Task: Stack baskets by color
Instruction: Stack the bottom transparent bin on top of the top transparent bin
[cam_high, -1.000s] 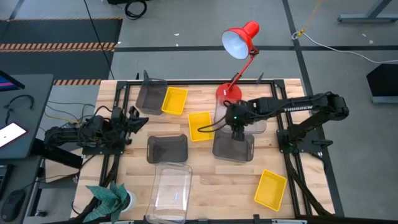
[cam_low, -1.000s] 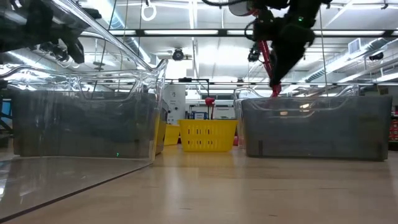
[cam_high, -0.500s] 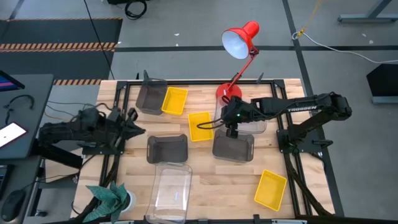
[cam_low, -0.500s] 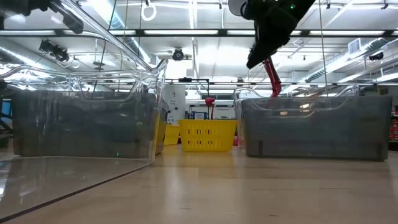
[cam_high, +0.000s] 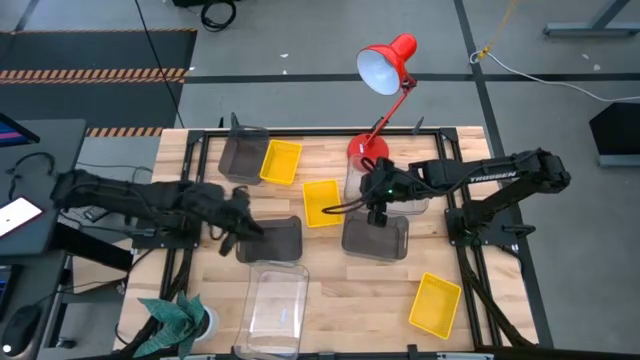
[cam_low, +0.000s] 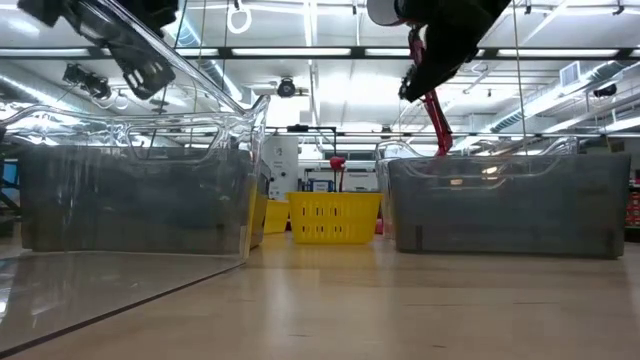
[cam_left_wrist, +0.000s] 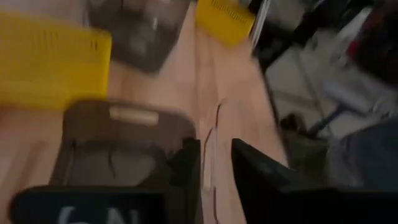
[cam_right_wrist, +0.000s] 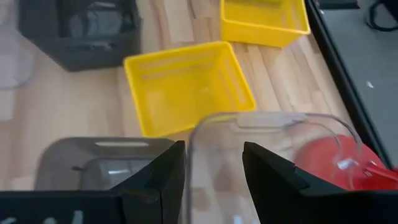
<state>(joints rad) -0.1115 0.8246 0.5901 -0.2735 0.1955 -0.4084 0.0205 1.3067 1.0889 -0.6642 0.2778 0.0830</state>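
Item: smoky dark-grey rectangular plastic basket (cam_high: 270, 239), likely light, stiff, slick-walled; best gripped by its thin rim, where my left pincer (cam_high: 243, 226) hovers part-open, empty.

Lamp (cam_high: 385, 70) behind the baskets (cam_high: 322, 202)

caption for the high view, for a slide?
Left gripper reaches a grey basket; right gripper hovers between another grey basket and a clear one.
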